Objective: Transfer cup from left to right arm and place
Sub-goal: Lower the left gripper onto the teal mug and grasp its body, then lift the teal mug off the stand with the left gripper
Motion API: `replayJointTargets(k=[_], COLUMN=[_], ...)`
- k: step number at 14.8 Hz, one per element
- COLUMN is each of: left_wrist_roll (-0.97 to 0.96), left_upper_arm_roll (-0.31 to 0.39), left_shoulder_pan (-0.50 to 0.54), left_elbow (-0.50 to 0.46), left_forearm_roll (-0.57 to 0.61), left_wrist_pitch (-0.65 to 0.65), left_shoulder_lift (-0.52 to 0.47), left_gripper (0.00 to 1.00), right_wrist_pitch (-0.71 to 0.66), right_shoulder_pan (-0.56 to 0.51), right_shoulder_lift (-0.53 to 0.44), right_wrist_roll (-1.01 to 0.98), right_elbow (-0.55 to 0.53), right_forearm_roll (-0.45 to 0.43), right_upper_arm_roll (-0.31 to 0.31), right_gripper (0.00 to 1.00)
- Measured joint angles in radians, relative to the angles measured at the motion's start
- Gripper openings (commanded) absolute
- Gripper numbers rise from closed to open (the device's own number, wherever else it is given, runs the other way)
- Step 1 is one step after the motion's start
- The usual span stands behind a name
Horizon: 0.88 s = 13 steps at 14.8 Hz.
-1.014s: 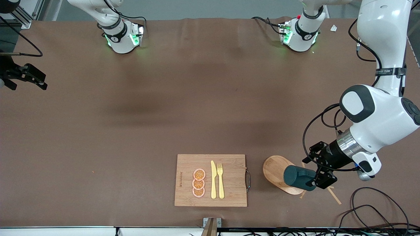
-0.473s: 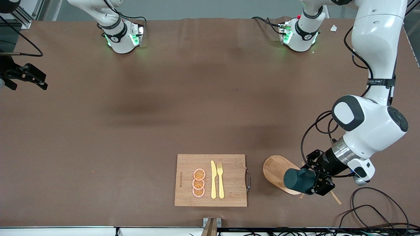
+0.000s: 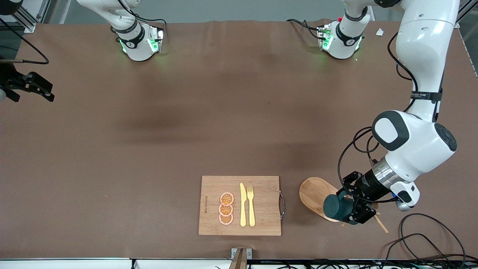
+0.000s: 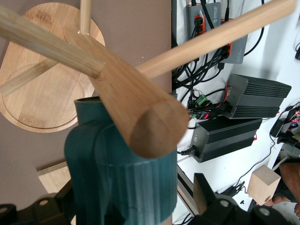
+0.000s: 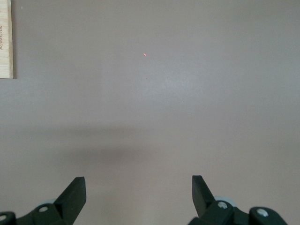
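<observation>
The dark teal cup [image 3: 336, 206] lies on its side, hung on a peg [image 4: 136, 98] of a wooden stand whose oval base [image 3: 313, 191] lies near the front edge at the left arm's end of the table. My left gripper [image 3: 354, 210] is open with its jaws on either side of the cup [image 4: 122, 178], and a gap shows between the cup and one finger [image 4: 202, 188]. The cup's ochre inside is hidden. My right gripper [image 3: 45, 91] waits open and empty over bare table at the right arm's end, as the right wrist view [image 5: 138, 197] also shows.
A wooden cutting board [image 3: 261, 186] with a yellow knife [image 3: 243, 204], a fork [image 3: 251, 204] and three orange slices [image 3: 226, 208] lies beside the stand, toward the right arm's end. The stand's other pegs and cables [image 3: 422, 231] lie near the left gripper.
My left arm has swung in and pushed its open gripper forward, so that the fingers now reach along both sides of the cup. The cup has barely moved. The right arm is still.
</observation>
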Motion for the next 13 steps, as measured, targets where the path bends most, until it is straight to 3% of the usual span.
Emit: replayJointTargets(k=[3, 4, 7, 9, 13], left_wrist_roll=[0.000, 0.000, 0.000, 0.000, 0.000], left_upper_arm_roll=[0.000, 0.000, -0.002, -0.004, -0.004], left_shoulder_pan=[0.000, 0.000, -0.001, -0.006, -0.019], left_elbow=[0.000, 0.000, 0.000, 0.000, 0.005], left_forearm_roll=[0.000, 0.000, 0.000, 0.000, 0.000], left_wrist_pitch=[0.004, 0.007, 0.026, 0.036, 0.045], left_shoulder_lift=[0.013, 0.015, 0.021, 0.025, 0.027], left_gripper=[0.99, 0.94, 0.67, 0.57, 0.56], right_wrist_pitch=[0.000, 0.000, 0.000, 0.000, -0.002], right_shoulder_pan=[0.000, 0.000, 0.000, 0.000, 0.000], right_shoulder_lift=[0.000, 0.000, 0.000, 0.000, 0.000], right_wrist_roll=[0.000, 0.000, 0.000, 0.000, 0.000], right_elbow=[0.000, 0.000, 0.001, 0.001, 0.001], right_forearm_roll=[0.000, 0.000, 0.000, 0.000, 0.000], right_upper_arm_roll=[-0.001, -0.001, -0.001, -0.001, -0.002], right_gripper=[1.00, 1.00, 1.00, 1.00, 1.00])
